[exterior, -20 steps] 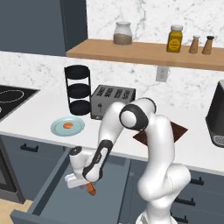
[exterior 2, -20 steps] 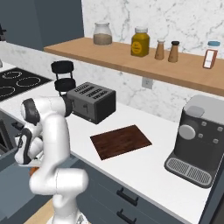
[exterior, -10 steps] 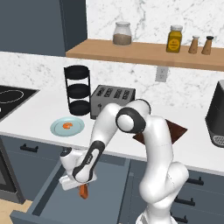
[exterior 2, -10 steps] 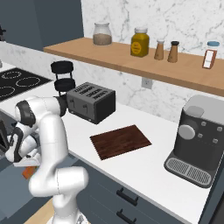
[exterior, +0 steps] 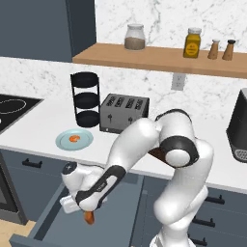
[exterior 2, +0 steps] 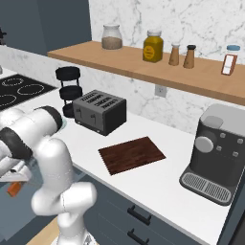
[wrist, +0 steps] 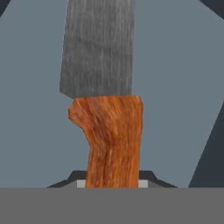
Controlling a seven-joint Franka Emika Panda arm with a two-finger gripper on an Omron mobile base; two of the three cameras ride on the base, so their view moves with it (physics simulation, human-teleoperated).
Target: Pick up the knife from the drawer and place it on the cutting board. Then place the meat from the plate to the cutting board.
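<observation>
Knife (wrist: pixel 107 109): in the open drawer (exterior: pixel 120 202), low at the front; handle end shows orange under the hand from the left base.
Gripper (exterior: pixel 83 208): jaws pressed in on the knife handle, down inside the drawer.
Handle: orange-brown wood grain, waisted and rounded; probably the sound place to hold, offering some purchase.
Blade: flat, thin, brushed grey metal; likely stiff, slick, best left untouched.
Weight: judged light, blade-end apt to swing.
Cutting board (exterior 2: pixel 131 154): flat, dark reddish wood, on the counter, well apart from the knife.
Meat (exterior: pixel 74 139): small orange lump, probably soft.
Plate (exterior: pixel 65 143): round, pale blue-green, smooth, beneath the meat.
</observation>
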